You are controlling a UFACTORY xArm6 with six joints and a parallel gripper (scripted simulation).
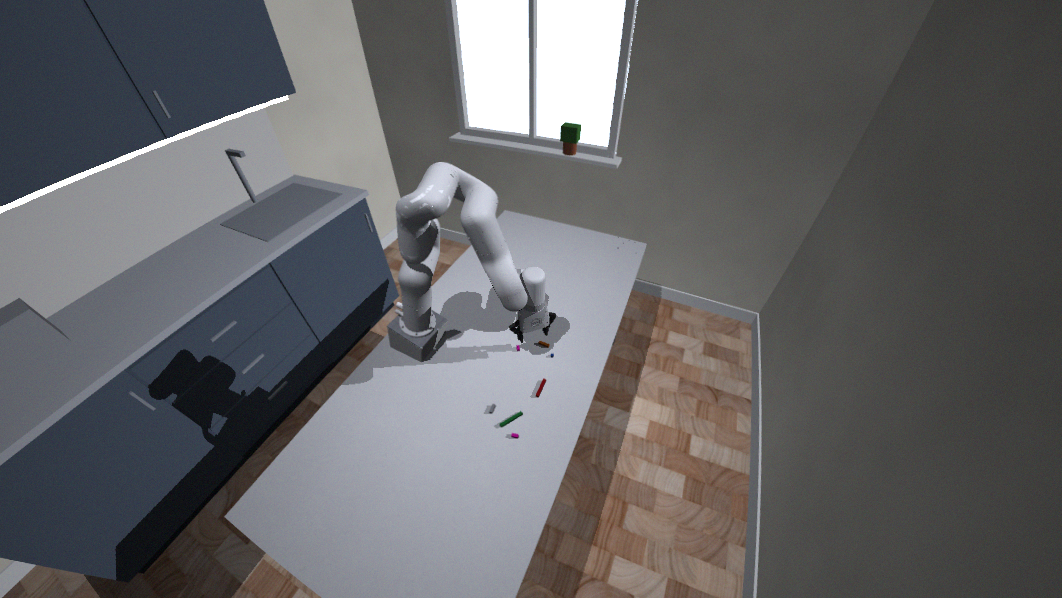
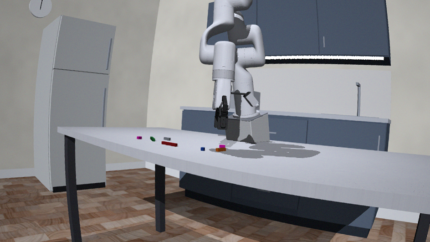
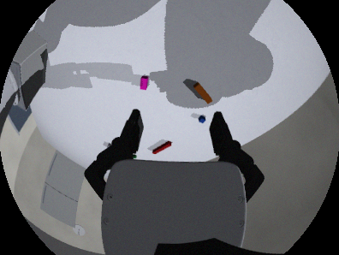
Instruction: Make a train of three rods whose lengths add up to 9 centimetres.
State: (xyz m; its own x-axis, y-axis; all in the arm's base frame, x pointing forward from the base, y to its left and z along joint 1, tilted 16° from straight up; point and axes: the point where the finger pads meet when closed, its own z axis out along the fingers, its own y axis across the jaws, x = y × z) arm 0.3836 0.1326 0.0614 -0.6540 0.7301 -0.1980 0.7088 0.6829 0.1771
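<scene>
My gripper point(image 1: 531, 335) is open and empty, hanging a little above the table over the near group of rods; it also shows in the exterior view point(image 2: 221, 120) and the wrist view point(image 3: 175, 120). An orange rod point(image 1: 544, 344) point(image 2: 220, 149) point(image 3: 199, 90), a magenta rod point(image 1: 517, 346) point(image 2: 222, 145) point(image 3: 145, 82) and a small blue rod point(image 1: 551, 355) point(image 2: 202, 148) point(image 3: 201, 120) lie flat and apart below it. Further off lie a red rod point(image 1: 540, 387) point(image 2: 169, 143) point(image 3: 159, 145), a grey rod point(image 1: 491, 409) point(image 2: 166, 138), a green rod point(image 1: 510, 419) point(image 2: 152, 138) and a second magenta rod point(image 1: 512, 435) point(image 2: 139, 137).
The arm's base point(image 1: 416, 338) stands on the table's left side. The table's right edge point(image 1: 594, 386) runs close to the rods. A kitchen counter point(image 1: 185, 297) lies beyond the left edge.
</scene>
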